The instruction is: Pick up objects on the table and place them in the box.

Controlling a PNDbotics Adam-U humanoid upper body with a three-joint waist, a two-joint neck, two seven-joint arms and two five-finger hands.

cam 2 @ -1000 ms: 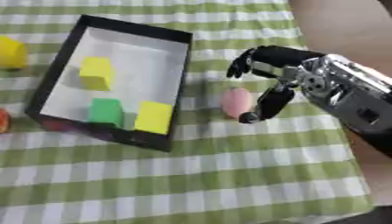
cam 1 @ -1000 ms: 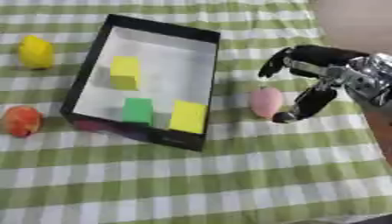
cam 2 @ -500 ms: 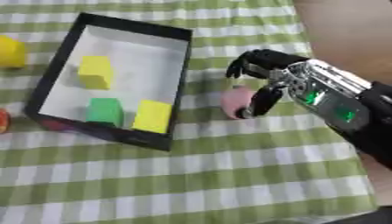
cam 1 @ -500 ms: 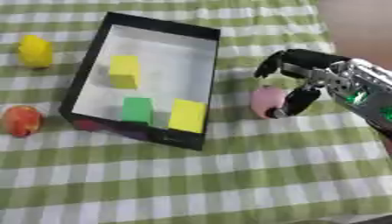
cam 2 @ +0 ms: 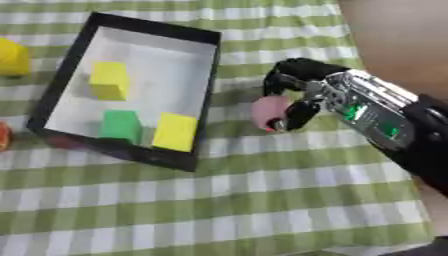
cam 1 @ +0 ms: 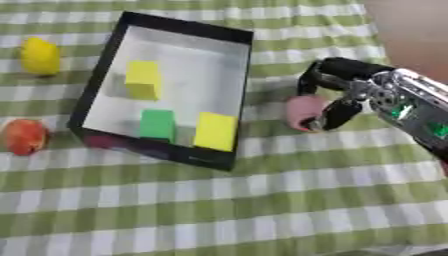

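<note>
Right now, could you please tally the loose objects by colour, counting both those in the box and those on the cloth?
Yellow: 3, two blocks in the box, one yellow object on the cloth
Green: 1, block in the box
Pink: 1, by the right hand
Red-orange: 1, on the cloth
Total: 6

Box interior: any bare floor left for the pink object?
Yes. The box has bare floor along its far end, beyond the yellow block. The near end is crowded: green block beside yellow block. The right hand is at the pink object.
</note>
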